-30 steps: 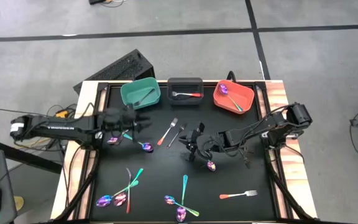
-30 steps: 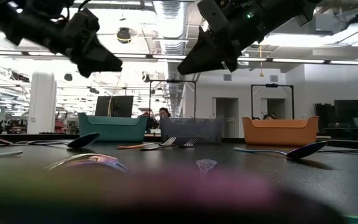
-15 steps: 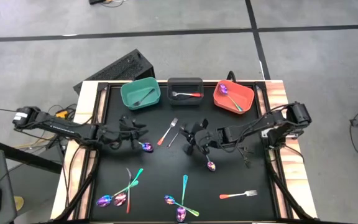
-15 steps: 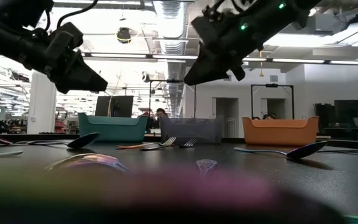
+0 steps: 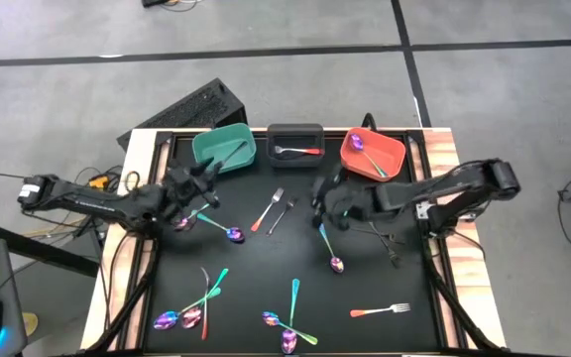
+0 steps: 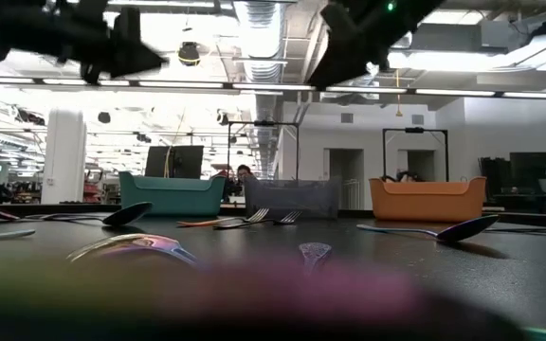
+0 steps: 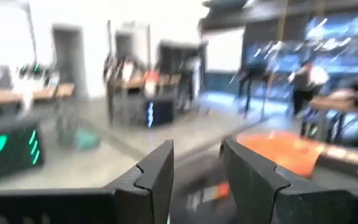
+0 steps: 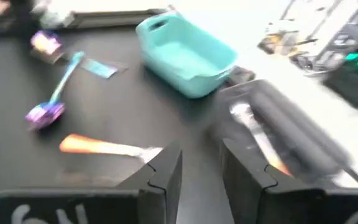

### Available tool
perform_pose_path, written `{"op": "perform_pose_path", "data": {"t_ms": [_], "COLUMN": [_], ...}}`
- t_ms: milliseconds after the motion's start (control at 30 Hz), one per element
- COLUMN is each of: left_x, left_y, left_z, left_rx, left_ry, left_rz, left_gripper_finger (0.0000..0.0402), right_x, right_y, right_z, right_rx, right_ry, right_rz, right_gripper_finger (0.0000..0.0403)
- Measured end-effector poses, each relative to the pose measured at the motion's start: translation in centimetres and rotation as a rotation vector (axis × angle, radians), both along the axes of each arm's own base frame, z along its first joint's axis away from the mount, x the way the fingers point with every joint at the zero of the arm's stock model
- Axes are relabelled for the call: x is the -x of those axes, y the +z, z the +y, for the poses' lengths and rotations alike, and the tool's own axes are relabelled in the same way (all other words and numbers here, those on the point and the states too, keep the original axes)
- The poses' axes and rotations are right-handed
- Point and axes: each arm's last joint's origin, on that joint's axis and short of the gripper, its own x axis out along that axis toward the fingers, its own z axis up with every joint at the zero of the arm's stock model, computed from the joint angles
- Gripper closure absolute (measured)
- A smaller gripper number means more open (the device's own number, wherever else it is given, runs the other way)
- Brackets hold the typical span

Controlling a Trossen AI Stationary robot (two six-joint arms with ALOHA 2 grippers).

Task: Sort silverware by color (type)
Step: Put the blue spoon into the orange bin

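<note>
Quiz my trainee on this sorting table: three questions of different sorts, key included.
1. True or false: the dark grey bin contains an orange-handled fork.
2. Which bin contains an iridescent spoon? A teal, B dark grey, C orange.
3. Fill in: the right claw is holding ___.
Key: 1 true; 2 C; 3 nothing.

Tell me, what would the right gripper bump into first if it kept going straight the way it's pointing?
Probably the dark grey bin. The right gripper, with nothing between its fingers, aims between that bin and the teal bin; depth is hard to judge.
</note>
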Motion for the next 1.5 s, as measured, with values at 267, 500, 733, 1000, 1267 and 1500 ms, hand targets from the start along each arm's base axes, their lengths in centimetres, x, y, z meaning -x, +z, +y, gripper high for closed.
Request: {"op": "perform_pose_path", "data": {"t_ms": [267,500,733,1000,1267,1500], "left_x": [-1.0,-2.6,-3.5,-4.0,-4.8,-5.3], "left_y": [1.6,-1.3,-3.2,-5.1,-3.1,-3.6], "left_z": [2.2,4.7,6.6,6.5,6.0,5.1], "left_rx": [-0.095,-0.022,0.107,0.277,0.241,0.333], "left_ry": [-0.127,-0.053,0.016,0.004,-0.268,-0.345], "left_rz": [0.1,0.278,0.254,0.262,0.06,0.034], "left_gripper_finger": [0.0274,0.0274,0.0274,0.0274,0.0274,0.0274], "right_x": [1.2,-0.3,-1.1,-1.1,2.3,3.2], "right_y": [-0.1,-5.6,-6.0,-6.1,-4.3,-5.4], "right_z": [-4.2,-7.6,-7.7,-5.6,-2.1,0.8], "right_rx": [-0.043,-0.027,0.013,0.0,-0.058,-0.343], "right_ry": [-0.146,-0.241,-0.199,-0.152,-0.159,0.02], "right_rz": [-0.03,0.182,0.313,0.334,0.417,0.478], "right_gripper_finger": [0.0268,0.0268,0.0269,0.0269,0.0269,0.0269]}}
